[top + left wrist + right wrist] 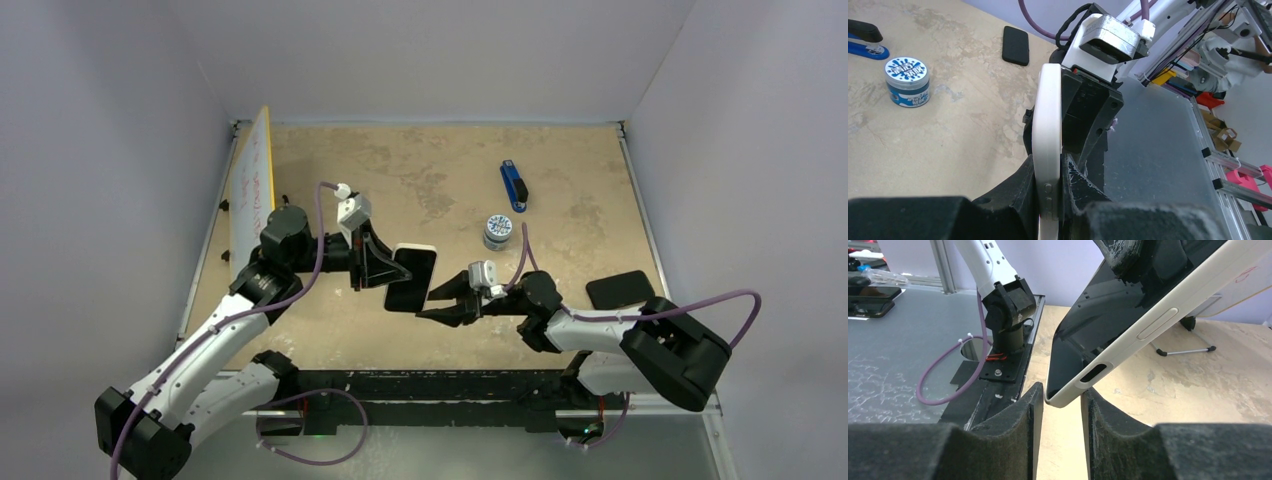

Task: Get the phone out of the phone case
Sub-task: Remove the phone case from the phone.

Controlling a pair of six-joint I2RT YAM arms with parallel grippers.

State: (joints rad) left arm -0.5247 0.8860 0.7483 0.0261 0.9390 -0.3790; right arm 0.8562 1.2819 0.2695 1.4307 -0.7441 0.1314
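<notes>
The phone [412, 278], dark screen in a white case, hangs in the air over the middle of the table. My left gripper [385, 268] is shut on it from the left. In the left wrist view the case's white edge [1049, 145] stands clamped between the fingers of the left gripper [1050, 200]. My right gripper [428, 304] is open at the phone's lower right corner. In the right wrist view that corner of the case [1158, 322] sits just between the open fingertips of the right gripper [1062, 400], and the dark screen [1108, 315] faces left.
A blue-and-white jar [498, 231] and a blue stapler [514, 186] lie at the back middle. A flat black slab [620, 289] lies at the right. A small whiteboard [252, 190] stands along the left edge, on a wire stand [1183, 347].
</notes>
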